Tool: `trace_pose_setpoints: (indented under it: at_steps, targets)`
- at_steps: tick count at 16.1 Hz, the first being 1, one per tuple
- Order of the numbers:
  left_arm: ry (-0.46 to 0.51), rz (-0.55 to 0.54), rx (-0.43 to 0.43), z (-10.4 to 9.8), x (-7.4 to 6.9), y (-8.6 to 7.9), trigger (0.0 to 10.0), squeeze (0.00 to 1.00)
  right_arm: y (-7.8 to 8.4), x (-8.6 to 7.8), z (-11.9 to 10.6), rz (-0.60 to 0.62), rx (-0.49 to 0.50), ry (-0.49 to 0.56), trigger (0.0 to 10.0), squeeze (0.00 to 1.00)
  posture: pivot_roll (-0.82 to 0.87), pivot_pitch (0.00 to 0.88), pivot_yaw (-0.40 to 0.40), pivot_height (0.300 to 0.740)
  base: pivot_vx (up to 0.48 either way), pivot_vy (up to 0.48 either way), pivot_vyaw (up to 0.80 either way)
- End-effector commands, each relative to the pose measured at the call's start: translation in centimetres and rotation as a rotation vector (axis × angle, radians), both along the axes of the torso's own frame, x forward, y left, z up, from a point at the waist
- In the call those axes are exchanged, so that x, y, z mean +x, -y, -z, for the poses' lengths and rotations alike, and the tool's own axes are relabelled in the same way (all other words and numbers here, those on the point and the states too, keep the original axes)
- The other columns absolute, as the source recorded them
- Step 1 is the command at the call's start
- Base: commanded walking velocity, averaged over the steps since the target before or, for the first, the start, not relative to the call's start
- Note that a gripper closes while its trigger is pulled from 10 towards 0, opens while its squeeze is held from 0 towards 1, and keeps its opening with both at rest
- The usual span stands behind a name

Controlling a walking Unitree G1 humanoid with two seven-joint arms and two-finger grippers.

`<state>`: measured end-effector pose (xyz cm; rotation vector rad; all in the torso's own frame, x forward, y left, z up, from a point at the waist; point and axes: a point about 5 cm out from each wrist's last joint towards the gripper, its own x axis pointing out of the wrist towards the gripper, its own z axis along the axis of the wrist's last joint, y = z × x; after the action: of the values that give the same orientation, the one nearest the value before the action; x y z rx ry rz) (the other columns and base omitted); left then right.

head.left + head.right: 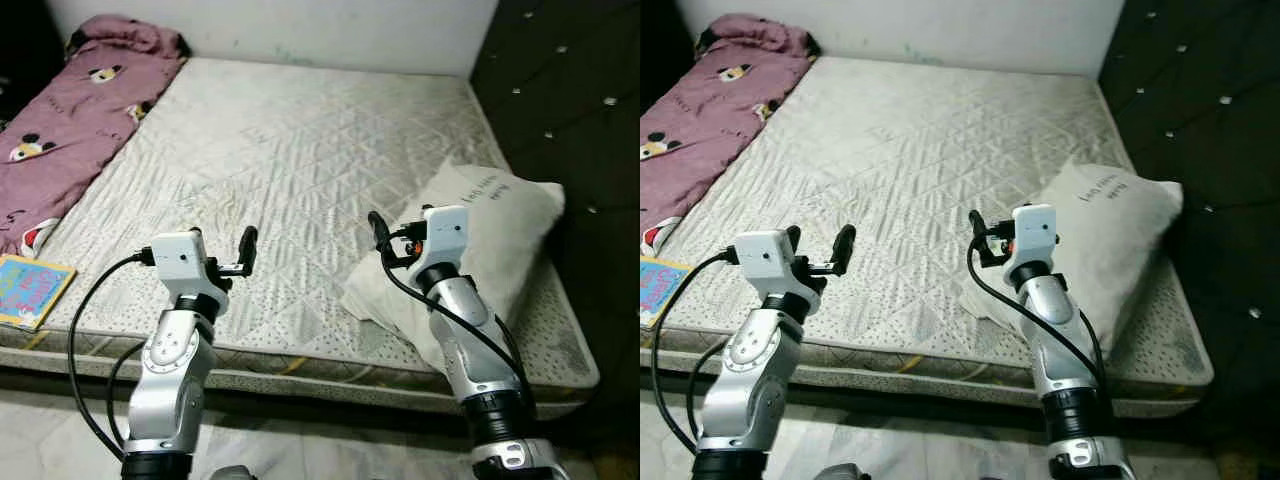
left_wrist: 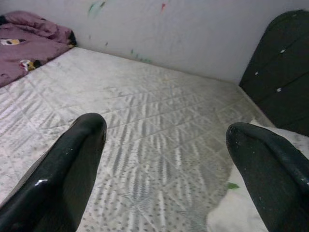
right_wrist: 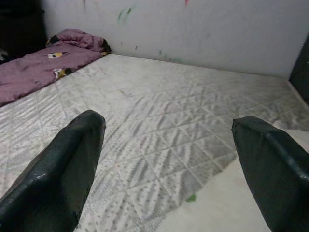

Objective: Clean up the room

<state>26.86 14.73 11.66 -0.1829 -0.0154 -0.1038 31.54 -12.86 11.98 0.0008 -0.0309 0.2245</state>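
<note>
A bare quilted mattress (image 1: pixel 300 170) fills the middle, with a mauve cartoon-print blanket (image 1: pixel 70 120) bunched along its left side and a white pillow (image 1: pixel 490 240) lying at its right edge beside the dark padded headboard (image 1: pixel 570 110). A colourful book (image 1: pixel 30 290) rests on the near left corner. The left hand (image 1: pixel 245 250) and right hand (image 1: pixel 380 232) are both raised above the mattress's front part, the right one just beside the pillow

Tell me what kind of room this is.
Most likely a bedroom. A bare quilted mattress fills the view, with a pillow on its right side, a purple blanket bunched along its left, and a dark padded headboard beside the pillow.
</note>
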Motion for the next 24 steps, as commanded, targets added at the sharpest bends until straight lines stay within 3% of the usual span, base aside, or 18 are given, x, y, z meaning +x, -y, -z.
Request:
trace_pose_setpoints:
  at_steps: [1,9,15,24]
  targets:
    - [0.018,0.013,-0.005,-0.46,0.06,0.27,10.0,0.0,0.56,0.06,-0.13,0.021,-0.006,0.004,10.0,0.0,-0.09,0.0,-0.014,0.74,0.311,0.0,0.0]
    - [-0.019,-0.03,0.015,-0.04,0.43,0.12,10.0,0.0,0.58,0.11,0.04,0.026,0.0,-0.007,10.0,0.0,-0.08,0.0,-0.011,0.74,0.07,0.0,0.0]
    - [-0.011,-0.023,0.018,-0.18,0.44,0.19,10.0,0.0,0.59,0.13,0.04,0.029,0.0,-0.006,10.0,0.0,-0.08,0.0,-0.011,0.74,0.0,0.0,-0.35]
    - [-0.01,-0.017,0.008,-0.17,0.4,0.4,10.0,0.0,0.78,0.2,0.14,0.029,-0.006,-0.013,10.0,0.0,-0.09,0.0,-0.018,0.74,0.0,-0.438,0.0]
